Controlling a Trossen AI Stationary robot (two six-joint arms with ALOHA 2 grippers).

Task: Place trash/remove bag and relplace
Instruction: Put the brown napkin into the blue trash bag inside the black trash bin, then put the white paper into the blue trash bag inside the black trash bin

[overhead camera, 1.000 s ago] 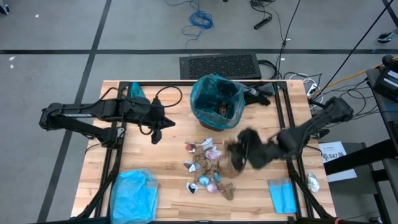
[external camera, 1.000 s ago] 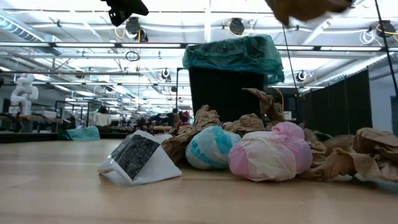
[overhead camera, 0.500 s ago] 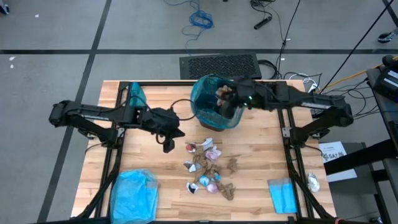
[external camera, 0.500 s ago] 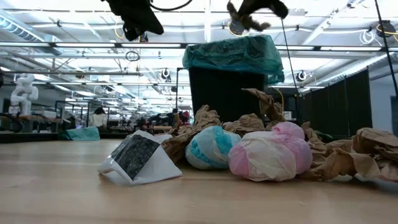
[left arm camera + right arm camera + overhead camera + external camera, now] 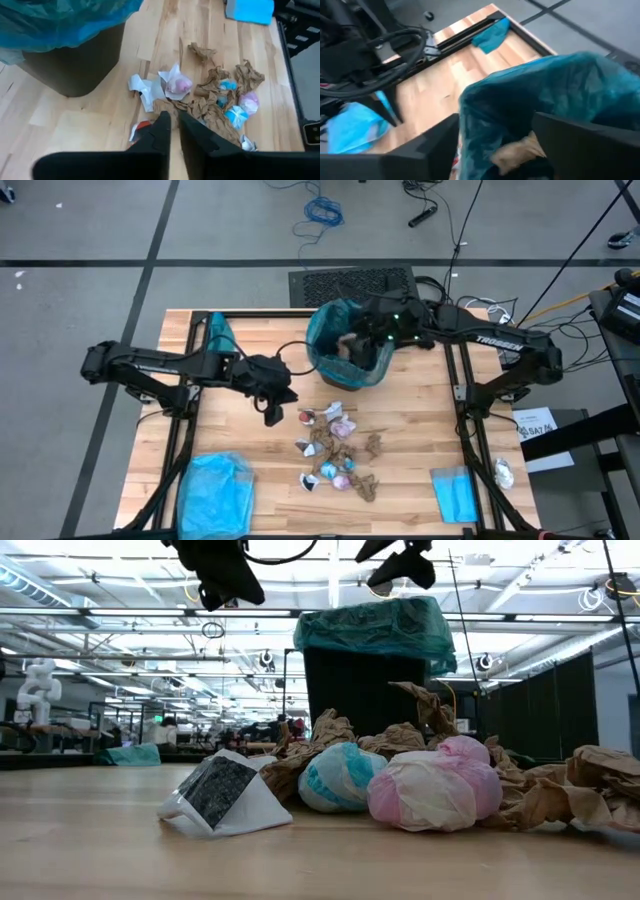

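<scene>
We hold our right gripper (image 5: 352, 340) over the bag (image 5: 330, 330) in the bin at the far edge of the bench, fingers released to drop a scrap (image 5: 512, 150). Our left gripper (image 5: 173, 131) hangs above the trash (image 5: 335, 450) mid-bench, fingers almost clenched, grasping nothing.

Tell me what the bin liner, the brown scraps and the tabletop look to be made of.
Bin liner: thin plastic film, translucent teal, crinkled and slightly glossy where it folds over the black bin's rim.
Brown scraps: likely kraft paper, matte, with sharp crumpled creases.
Tabletop: wood, apparently joined planks, pale with visible grain and a smooth finish.
</scene>
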